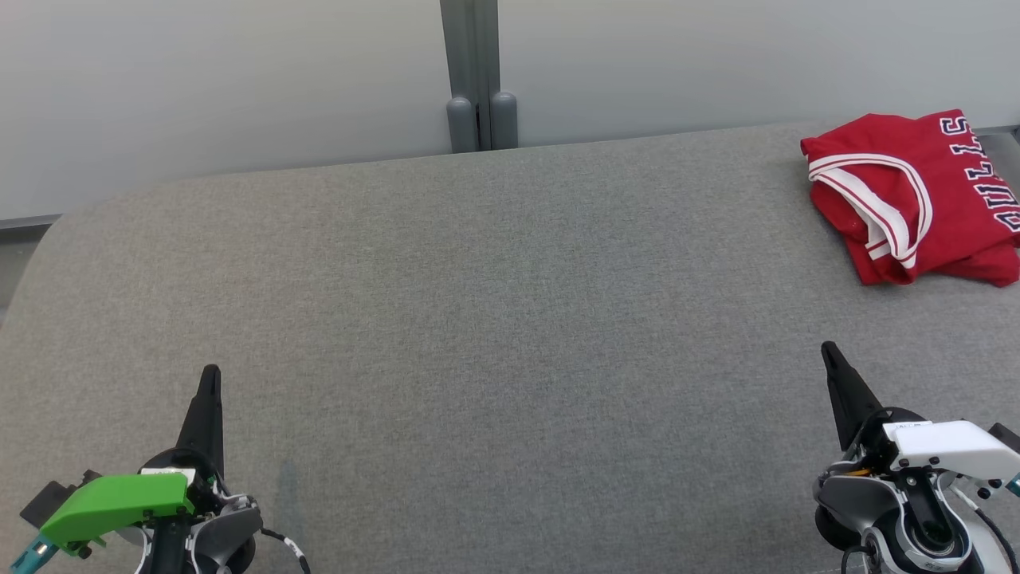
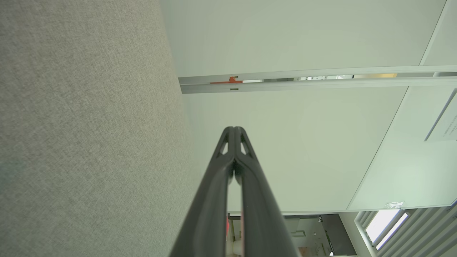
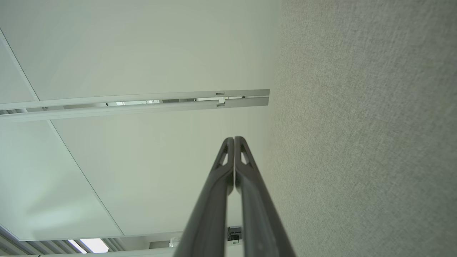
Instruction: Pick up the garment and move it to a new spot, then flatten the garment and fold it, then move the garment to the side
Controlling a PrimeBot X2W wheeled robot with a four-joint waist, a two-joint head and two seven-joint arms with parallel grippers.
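A red garment (image 1: 916,195) with white trim and dark lettering lies folded at the far right of the grey fabric surface (image 1: 494,319), partly cut off by the head view's right edge. Well short of it, at the lower right, my right gripper (image 1: 829,349) is shut with nothing in it; in the right wrist view its fingertips (image 3: 234,139) meet. At the lower left my left gripper (image 1: 211,371) is shut and holds nothing, far from the garment. Its tips (image 2: 234,128) touch in the left wrist view.
A pale wall runs behind the surface, with a grey post (image 1: 478,76) at its middle. The surface's rounded left corner (image 1: 48,231) and back edge border the work area. Bare grey fabric stretches between the two grippers.
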